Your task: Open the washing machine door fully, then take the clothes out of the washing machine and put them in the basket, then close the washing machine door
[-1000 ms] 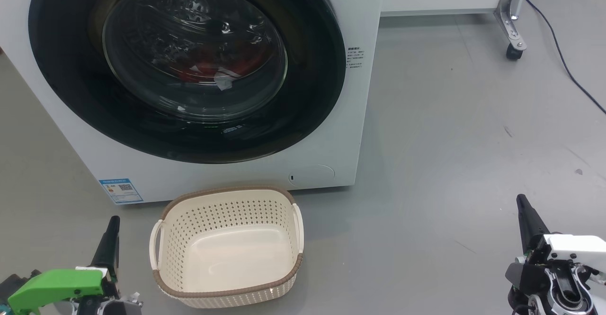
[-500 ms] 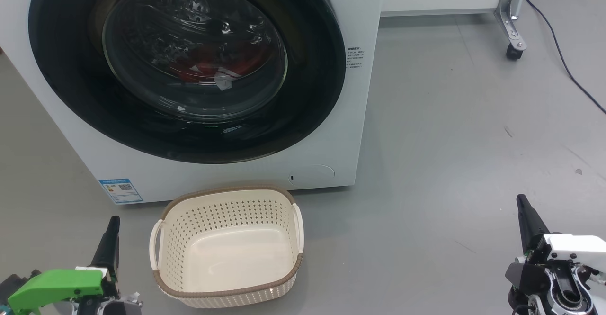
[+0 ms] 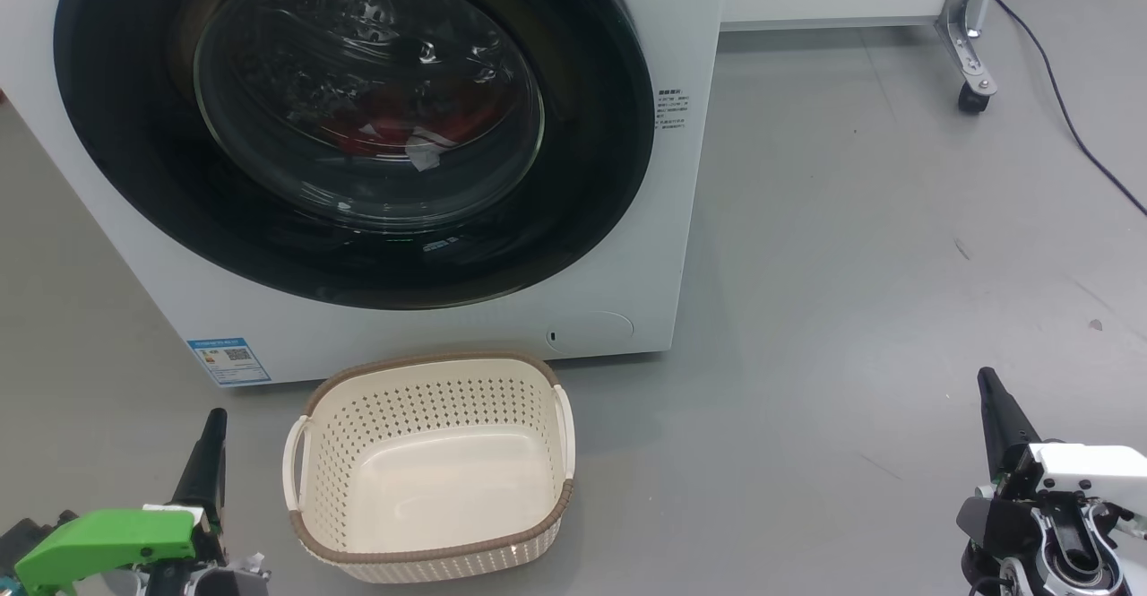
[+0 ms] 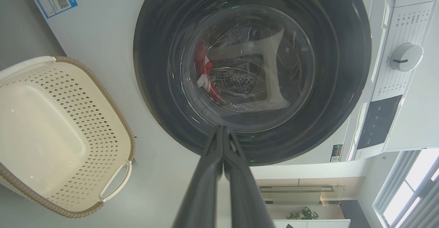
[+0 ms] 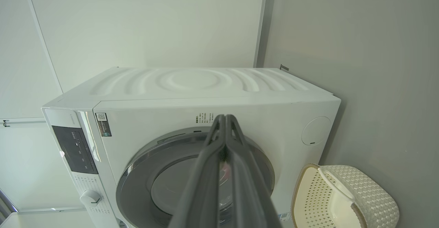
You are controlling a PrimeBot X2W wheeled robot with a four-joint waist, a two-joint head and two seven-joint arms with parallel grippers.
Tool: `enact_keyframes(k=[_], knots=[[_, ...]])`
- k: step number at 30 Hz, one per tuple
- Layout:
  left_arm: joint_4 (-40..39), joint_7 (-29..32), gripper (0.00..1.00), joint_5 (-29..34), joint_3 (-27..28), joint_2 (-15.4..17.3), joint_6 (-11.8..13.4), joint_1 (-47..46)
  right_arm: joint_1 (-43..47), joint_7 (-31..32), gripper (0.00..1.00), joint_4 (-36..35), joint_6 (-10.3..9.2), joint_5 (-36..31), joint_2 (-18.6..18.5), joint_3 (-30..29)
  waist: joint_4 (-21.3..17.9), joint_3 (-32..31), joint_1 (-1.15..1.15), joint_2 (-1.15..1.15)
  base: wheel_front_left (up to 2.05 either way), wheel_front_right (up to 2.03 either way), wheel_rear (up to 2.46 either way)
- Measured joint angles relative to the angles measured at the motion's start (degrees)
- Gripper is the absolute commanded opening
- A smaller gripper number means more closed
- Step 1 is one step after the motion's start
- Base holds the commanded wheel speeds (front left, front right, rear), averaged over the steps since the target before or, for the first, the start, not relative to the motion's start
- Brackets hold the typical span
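Observation:
The white washing machine (image 3: 690,4) stands ahead with its round black-rimmed door (image 3: 134,175) closed flat against the front. Through the glass, red clothes (image 3: 394,121) lie in the drum, also red clothes (image 4: 202,67) in the left wrist view. The cream basket (image 3: 430,372) sits empty on the floor just before the machine. My left gripper (image 3: 213,421) rests low at the left of the basket, shut with nothing in it. My right gripper (image 3: 988,381) rests at the lower right, shut and empty, well clear of the machine.
A white cabinet on a metal leg with a castor (image 3: 972,99) stands behind to the right, and a dark cable (image 3: 1075,130) runs along the grey floor (image 3: 851,264). The machine's control panel and dial (image 4: 406,56) are seen from the left wrist.

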Motion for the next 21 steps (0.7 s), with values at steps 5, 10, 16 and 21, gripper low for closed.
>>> enact_keyframes(k=[5,10,16,21], knots=[[0.0,0.0,0.0,0.0,0.0,0.0,0.0,0.0,0.0,0.0,0.0,0.0,0.0,0.0,0.0,0.0,0.0,0.0,0.0,0.0,0.0,0.0,0.0],[0.0,0.0,0.0,0.0,0.0,0.0,0.0,0.0,0.0,0.0,0.0,0.0,0.0,0.0,0.0,0.0,0.0,0.0,0.0,0.0,0.0,0.0,0.0],[0.0,0.0,0.0,0.0,0.0,0.0,0.0,0.0,0.0,0.0,0.0,0.0,0.0,0.0,0.0,0.0,0.0,0.0,0.0,0.0,0.0,0.0,0.0],[0.0,0.0,0.0,0.0,0.0,0.0,0.0,0.0,0.0,0.0,0.0,0.0,0.0,0.0,0.0,0.0,0.0,0.0,0.0,0.0,0.0,0.0,0.0]])
